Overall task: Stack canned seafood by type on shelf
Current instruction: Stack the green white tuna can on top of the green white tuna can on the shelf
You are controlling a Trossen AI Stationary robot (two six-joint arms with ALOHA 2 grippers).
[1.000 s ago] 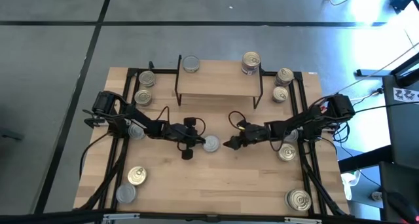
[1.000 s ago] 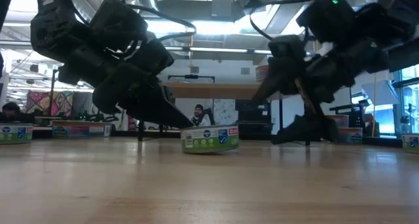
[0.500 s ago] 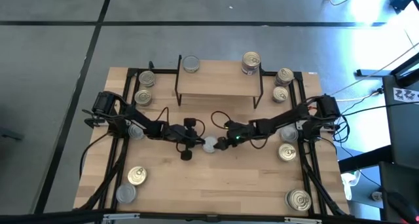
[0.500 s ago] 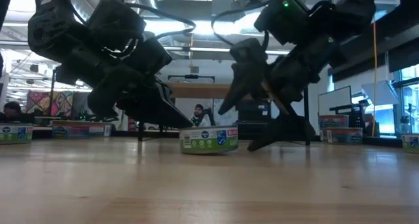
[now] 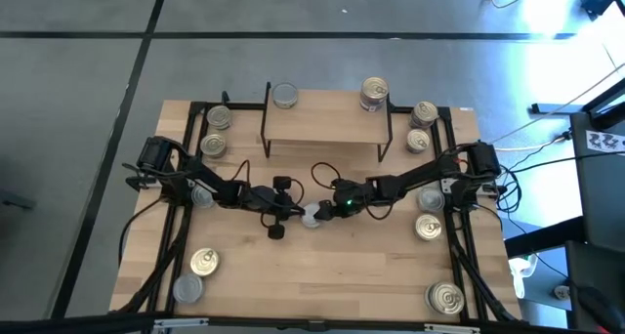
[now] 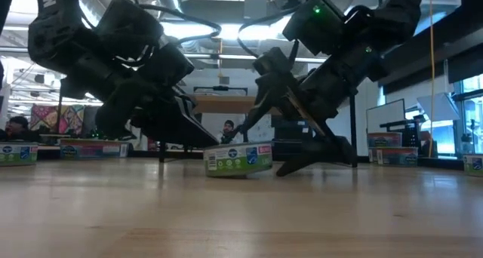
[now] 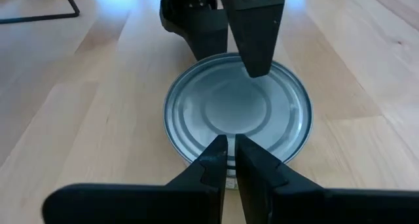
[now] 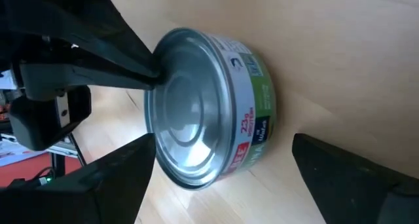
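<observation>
A silver-lidded can (image 7: 237, 112) with a green and white label (image 8: 258, 99) sits on the table's middle, in front of the shelf (image 5: 327, 124). In the low view the can (image 6: 238, 158) looks slightly tipped, with its right side raised. My left gripper (image 7: 229, 145) is shut at the can's left rim. My right gripper (image 5: 324, 211) is open and turned on edge. One of its fingers (image 8: 118, 178) stands over the lid and the other (image 8: 347, 171) is low by the table. One silver can (image 5: 284, 96) and a gold-lidded stack (image 5: 374, 92) stand on the shelf. My left gripper touches the can's rim (image 7: 222, 160) on its left side with its shut fingertips (image 8: 147, 72). They come slanting down from the table's left. The can rests on the table. Whether my right gripper touches the can, I cannot tell.
Loose cans stand at the far left (image 5: 215, 131) and far right (image 5: 421, 126). Others stand beside the right arm (image 5: 428, 227), at the near left (image 5: 204, 264) and at the near right corner (image 5: 445, 298). Bare wood lies in front of the two grippers.
My right gripper has gone toward the table's left, to the silver-lidded can, and its open fingers now stand about it. The can has shifted slightly toward the left and tipped a little.
</observation>
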